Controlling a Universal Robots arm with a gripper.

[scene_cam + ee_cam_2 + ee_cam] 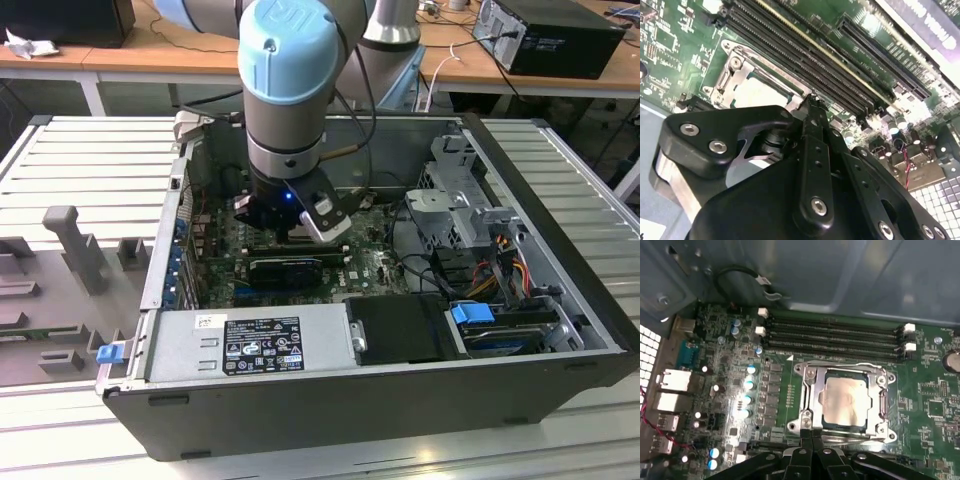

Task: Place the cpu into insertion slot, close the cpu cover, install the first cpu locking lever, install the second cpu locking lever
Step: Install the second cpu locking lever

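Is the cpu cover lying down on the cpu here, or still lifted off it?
Touching, it seems. In the first wrist view the cpu cover lies flat around the cpu, its frame overlapping the chip's edges with no visible gap. The gripper sits at the cover's near edge.

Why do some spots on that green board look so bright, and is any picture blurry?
In the first wrist view, small capacitors flare white with glare and the cpu shines pale. In the second wrist view, the near gripper body looks soft. In the exterior view, a blue light glows under the arm.

Ribbed metal table (80, 150) w/ open PC case (330, 390) on it.
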